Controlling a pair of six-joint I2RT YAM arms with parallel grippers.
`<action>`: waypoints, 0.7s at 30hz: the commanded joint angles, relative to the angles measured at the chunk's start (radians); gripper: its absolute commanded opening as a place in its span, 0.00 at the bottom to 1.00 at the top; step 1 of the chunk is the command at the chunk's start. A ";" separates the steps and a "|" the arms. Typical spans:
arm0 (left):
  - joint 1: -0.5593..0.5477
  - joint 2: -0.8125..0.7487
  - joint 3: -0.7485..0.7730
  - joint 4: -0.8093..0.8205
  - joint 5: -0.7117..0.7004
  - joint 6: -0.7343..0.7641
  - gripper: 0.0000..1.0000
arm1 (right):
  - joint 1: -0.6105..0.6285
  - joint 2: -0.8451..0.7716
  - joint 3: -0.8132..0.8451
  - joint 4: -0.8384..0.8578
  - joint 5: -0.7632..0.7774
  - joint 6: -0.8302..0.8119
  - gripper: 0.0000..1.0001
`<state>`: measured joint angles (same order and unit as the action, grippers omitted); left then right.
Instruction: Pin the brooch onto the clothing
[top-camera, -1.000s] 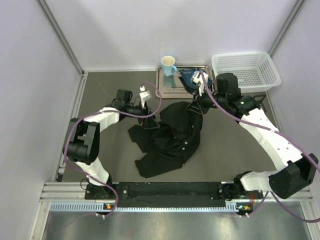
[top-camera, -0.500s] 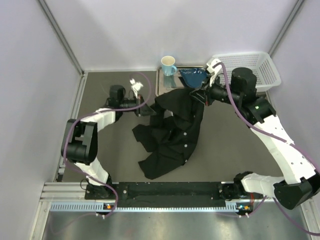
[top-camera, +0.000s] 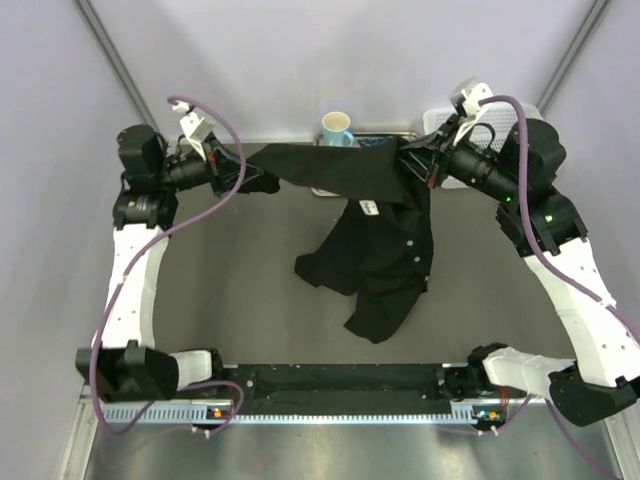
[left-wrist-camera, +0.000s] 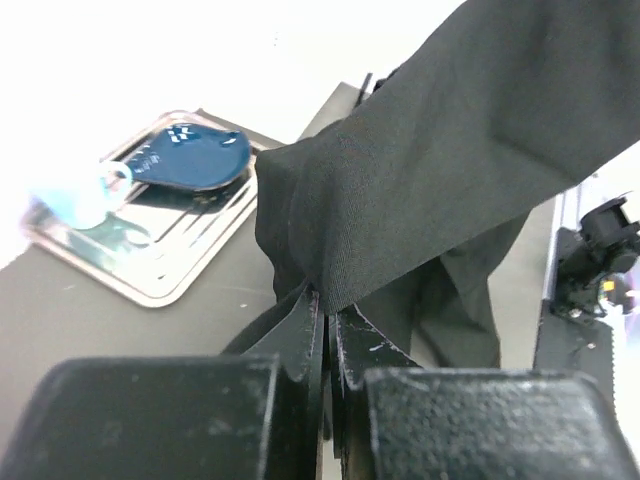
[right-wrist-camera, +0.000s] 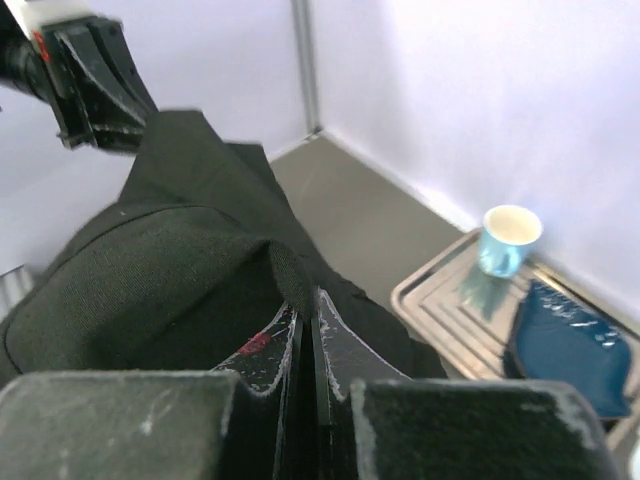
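The clothing (top-camera: 385, 250), a black button-up shirt with small white buttons, hangs lifted off the table, its top edge stretched between my two grippers. My left gripper (top-camera: 264, 178) is shut on the shirt's left end; in its wrist view the fabric (left-wrist-camera: 450, 150) is pinched between the jaws (left-wrist-camera: 328, 300). My right gripper (top-camera: 406, 160) is shut on the right end, with a fold of the cloth (right-wrist-camera: 150, 270) clamped at its tips (right-wrist-camera: 308, 295). The shirt's lower part trails on the dark table. The brooch is out of view.
A metal tray (left-wrist-camera: 150, 280) at the table's back holds a dark blue object (left-wrist-camera: 195, 160) and a light blue cup (top-camera: 337, 128). A white basket (top-camera: 440, 125) sits at the back right, partly behind my right arm. Purple walls close in the sides and back.
My left gripper has shut on the shirt. Both arms have risen and spread apart toward the back, lifting the shirt from a heap into a stretched hang.
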<state>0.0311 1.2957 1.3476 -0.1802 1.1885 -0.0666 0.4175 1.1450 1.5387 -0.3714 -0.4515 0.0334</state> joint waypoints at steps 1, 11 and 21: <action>0.019 -0.130 0.068 -0.311 -0.111 0.228 0.00 | 0.000 0.009 -0.066 0.026 -0.163 0.147 0.04; 0.043 -0.202 0.110 -0.182 -0.038 0.074 0.00 | 0.035 0.225 -0.080 0.023 -0.256 0.158 0.54; 0.009 -0.081 0.142 -0.084 -0.181 -0.068 0.00 | 0.018 0.297 -0.069 -0.167 -0.374 -0.156 0.92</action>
<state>0.0460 1.1721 1.4544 -0.4019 1.0336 -0.0536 0.4393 1.4952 1.4361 -0.4980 -0.7284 0.0437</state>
